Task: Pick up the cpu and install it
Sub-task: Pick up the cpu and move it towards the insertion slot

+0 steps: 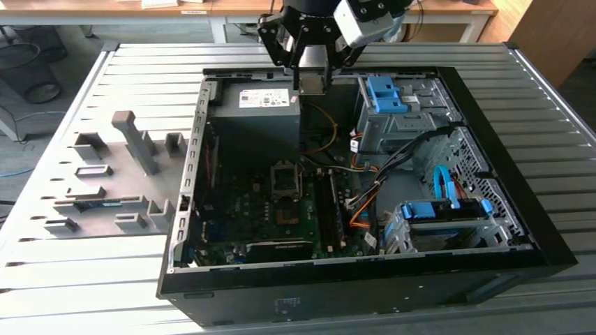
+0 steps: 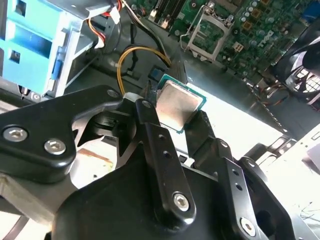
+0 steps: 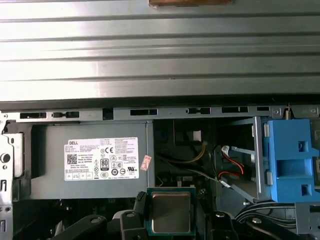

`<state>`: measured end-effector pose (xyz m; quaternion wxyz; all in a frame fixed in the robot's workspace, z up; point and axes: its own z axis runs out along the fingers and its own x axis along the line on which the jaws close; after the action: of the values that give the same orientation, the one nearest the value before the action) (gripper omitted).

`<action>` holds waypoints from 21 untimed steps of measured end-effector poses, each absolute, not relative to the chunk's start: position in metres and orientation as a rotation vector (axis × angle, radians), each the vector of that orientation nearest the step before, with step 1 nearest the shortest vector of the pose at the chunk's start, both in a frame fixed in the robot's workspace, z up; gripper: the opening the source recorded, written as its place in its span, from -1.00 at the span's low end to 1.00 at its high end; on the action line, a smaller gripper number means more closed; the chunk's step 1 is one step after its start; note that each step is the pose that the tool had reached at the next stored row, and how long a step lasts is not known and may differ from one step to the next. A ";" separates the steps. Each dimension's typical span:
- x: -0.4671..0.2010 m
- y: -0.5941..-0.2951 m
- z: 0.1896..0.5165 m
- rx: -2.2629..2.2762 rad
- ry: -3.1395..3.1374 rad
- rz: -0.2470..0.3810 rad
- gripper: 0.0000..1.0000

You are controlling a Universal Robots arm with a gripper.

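**benchrat:** Quick q for you: why is everything sitting the way it is, and how many of each have you got?

**slot_one:** Biggest first. You've got one case (image 1: pixel 326 296), centre of the exterior view, lying on its side with the open face up. I'd guess that's so your arm can come in from above. There's one PSU (image 1: pixel 256 115) in the case's upper left corner, and two blue cages (image 1: pixel 386 94), one at upper right of centre and one at lower right. They're all parked round the edges, which leaves the board bare in the middle.

**benchrat:** And the small stuff?

**slot_one:** One gripper (image 2: pixel 174 111), at the top middle of the exterior view over the case's far rim, just beside the PSU. Its two fingers (image 2: pixel 155 140) are clamped on one cpu (image 2: pixel 179 102). They pinch it by opposite edges with the metal face clear of the pads, which I reckon is to keep the contacts untouched. In the first wrist view the cpu (image 3: pixel 170 212) sits level between them. There's one socket (image 1: pixel 284 178), dead centre of the exterior view. It looks empty to me and is well apart from the chip, so the cpu is picked up but not installed.
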<state>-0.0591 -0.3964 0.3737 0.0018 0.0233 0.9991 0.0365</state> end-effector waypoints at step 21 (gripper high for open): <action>-0.065 -0.447 0.350 0.084 3.134 0.115 -0.06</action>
<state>-0.0649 -0.4471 0.3497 0.0020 0.0267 0.9990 0.0365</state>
